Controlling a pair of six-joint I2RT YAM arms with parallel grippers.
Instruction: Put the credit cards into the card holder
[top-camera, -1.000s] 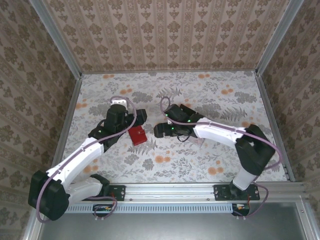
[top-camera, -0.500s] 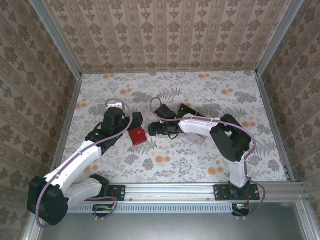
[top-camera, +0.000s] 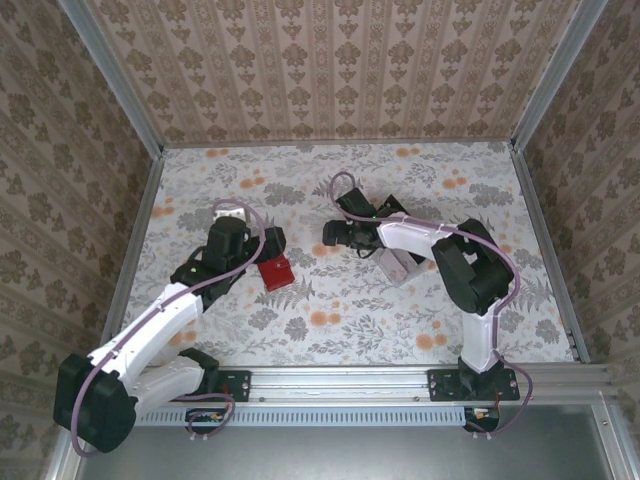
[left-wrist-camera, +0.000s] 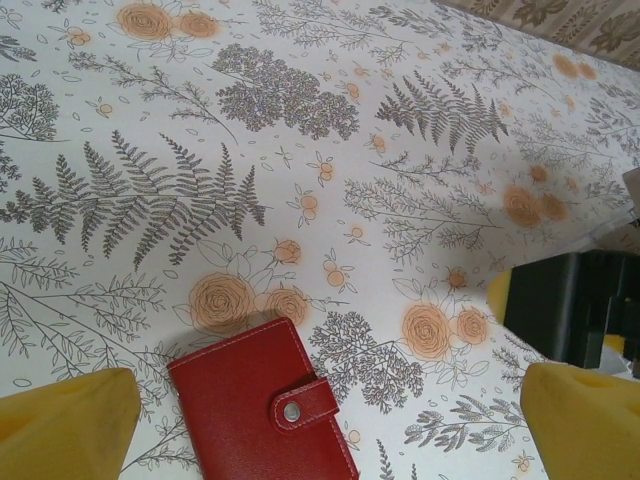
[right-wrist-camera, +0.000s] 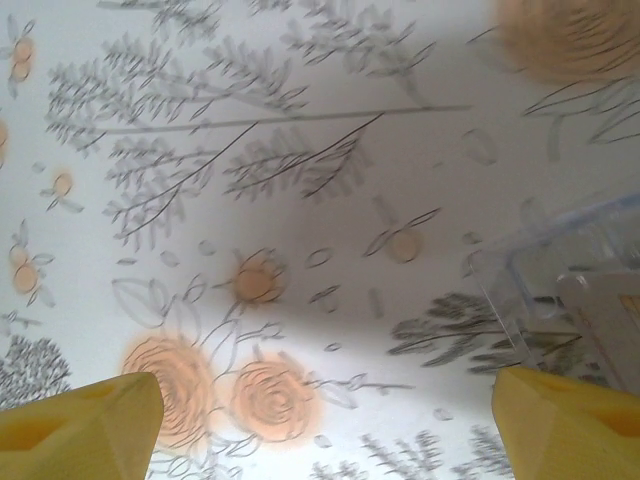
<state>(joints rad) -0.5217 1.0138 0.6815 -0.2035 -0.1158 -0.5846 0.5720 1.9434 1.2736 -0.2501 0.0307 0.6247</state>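
The card holder is a red wallet lying shut on the flowered table, its snap strap fastened. My left gripper hovers well above the wallet, open, with the yellow fingertips wide on either side and the wallet low between them. My right gripper is open over bare tablecloth, right of the wallet and apart from it. Pale pinkish-grey credit cards sit in a clear plastic tray to the right of that gripper; one card's edge shows through the tray wall.
Patterned walls with metal corner posts close the table on three sides. The black body of the right gripper shows at the right of the left wrist view. Open tablecloth lies toward the back and front.
The right gripper has pulled away from the wallet, moving back and to the right, closer to the clear tray. The left arm shifted slightly; the wallet has stayed put.
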